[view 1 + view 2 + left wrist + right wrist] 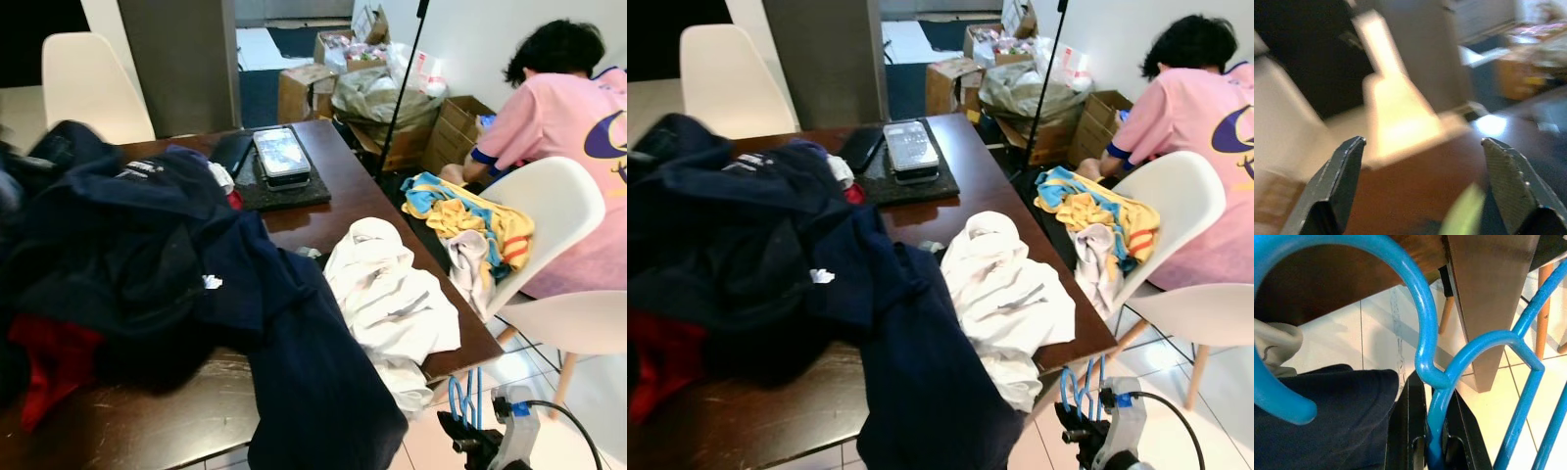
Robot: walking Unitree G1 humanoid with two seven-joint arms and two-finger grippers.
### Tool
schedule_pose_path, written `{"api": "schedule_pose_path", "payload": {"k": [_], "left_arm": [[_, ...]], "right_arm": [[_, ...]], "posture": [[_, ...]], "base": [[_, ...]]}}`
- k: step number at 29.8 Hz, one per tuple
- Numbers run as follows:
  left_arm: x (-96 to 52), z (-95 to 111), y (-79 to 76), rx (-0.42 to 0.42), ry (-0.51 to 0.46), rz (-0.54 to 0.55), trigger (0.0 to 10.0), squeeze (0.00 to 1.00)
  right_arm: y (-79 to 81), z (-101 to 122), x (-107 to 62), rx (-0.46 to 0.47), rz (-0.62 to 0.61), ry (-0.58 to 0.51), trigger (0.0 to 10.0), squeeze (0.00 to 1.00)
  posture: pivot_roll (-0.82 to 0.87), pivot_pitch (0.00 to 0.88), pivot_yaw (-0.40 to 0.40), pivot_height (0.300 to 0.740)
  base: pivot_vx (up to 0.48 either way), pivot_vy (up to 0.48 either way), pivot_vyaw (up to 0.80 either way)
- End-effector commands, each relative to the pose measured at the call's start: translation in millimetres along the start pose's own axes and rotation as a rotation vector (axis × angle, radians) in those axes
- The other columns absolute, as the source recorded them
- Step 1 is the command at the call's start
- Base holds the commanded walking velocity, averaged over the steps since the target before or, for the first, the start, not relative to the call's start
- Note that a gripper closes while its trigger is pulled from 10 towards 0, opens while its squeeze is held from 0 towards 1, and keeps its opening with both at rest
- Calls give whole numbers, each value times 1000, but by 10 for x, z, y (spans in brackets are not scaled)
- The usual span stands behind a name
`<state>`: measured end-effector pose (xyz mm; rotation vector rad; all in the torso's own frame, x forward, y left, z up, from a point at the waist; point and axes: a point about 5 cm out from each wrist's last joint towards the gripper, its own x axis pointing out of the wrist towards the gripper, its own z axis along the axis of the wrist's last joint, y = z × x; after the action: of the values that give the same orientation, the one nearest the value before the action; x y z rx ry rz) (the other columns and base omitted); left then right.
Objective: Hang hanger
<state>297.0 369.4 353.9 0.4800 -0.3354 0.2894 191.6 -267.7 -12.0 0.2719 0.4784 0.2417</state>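
Clothes cover the dark wooden table (333,176); right gripper (1432,450) clenches the blue plastic hanger (1425,333). Left gripper (1422,161) gapes empty. Keep the hook upright while seeking a rail.

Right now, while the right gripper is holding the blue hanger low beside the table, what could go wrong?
1. The right gripper pinches only the thin neck of the blue hanger, so it may twist or slip.
2. The open hook sits close to the navy garment hanging off the table and could snag it, perhaps pulling clothes down.
3. A person is bent over close beside the white chair, near any wide swing.
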Motion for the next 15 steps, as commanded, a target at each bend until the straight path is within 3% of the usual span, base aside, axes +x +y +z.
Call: {"api": "schedule_pose_path", "payload": {"k": [1, 3, 4, 5, 8, 9, 10, 11, 12, 14, 15], "left_arm": [[-25, 151, 83, 117, -33, 8, 10000, 1000], [-25, 151, 83, 117, -33, 8, 10000, 1000], [-46, 280, 159, 174, -54, 12, 10000, 1000], [-60, 499, 173, 75, -125, -27, 10000, 1000], [-60, 499, 173, 75, -125, -27, 10000, 1000], [-98, 690, 104, -95, -203, -134, 10000, 1000], [-98, 690, 104, -95, -203, -134, 10000, 1000], [-195, 817, -84, -256, -268, -322, 10000, 1000], [-314, 845, -297, -353, -272, -493, 10000, 1000], [-314, 845, -297, -353, -272, -493, 10000, 1000], [-463, 801, -531, -399, -241, -637, 10000, 1000]], "right_arm": [[9, 4, 6, -3, 5, 3, 10000, 0], [9, 4, 6, -3, 5, 3, 10000, 0], [9, 3, 10, -2, 5, 4, 10000, 0], [10, 2, 19, -2, 7, 7, 10000, 0], [10, 2, 19, -2, 7, 7, 10000, 0], [11, 2, 26, -2, 9, 10, 10000, 0], [11, 2, 26, -2, 9, 10, 10000, 0], [11, 0, 34, -2, 10, 12, 10000, 0], [10, -1, 40, -2, 9, 13, 10000, 0], [10, -1, 40, -2, 9, 13, 10000, 0], [8, -3, 41, -2, 8, 14, 10000, 0]], "posture": [[46, 153, -25, 740], [46, 153, -25, 740], [50, 152, -26, 740], [59, 143, -26, 740], [59, 143, -26, 740], [62, 141, -25, 740], [62, 141, -25, 740], [67, 133, -21, 740], [66, 131, -17, 740], [66, 131, -17, 740], [75, 128, -15, 740]], "base": [[0, 0, 0], [0, 0, 0], [0, 0, 0], [0, 0, 0], [0, 0, 0], [0, 0, 0], [0, 0, 0], [0, 0, 0], [0, 0, 0], [0, 0, 0], [0, 0, 0]]}}
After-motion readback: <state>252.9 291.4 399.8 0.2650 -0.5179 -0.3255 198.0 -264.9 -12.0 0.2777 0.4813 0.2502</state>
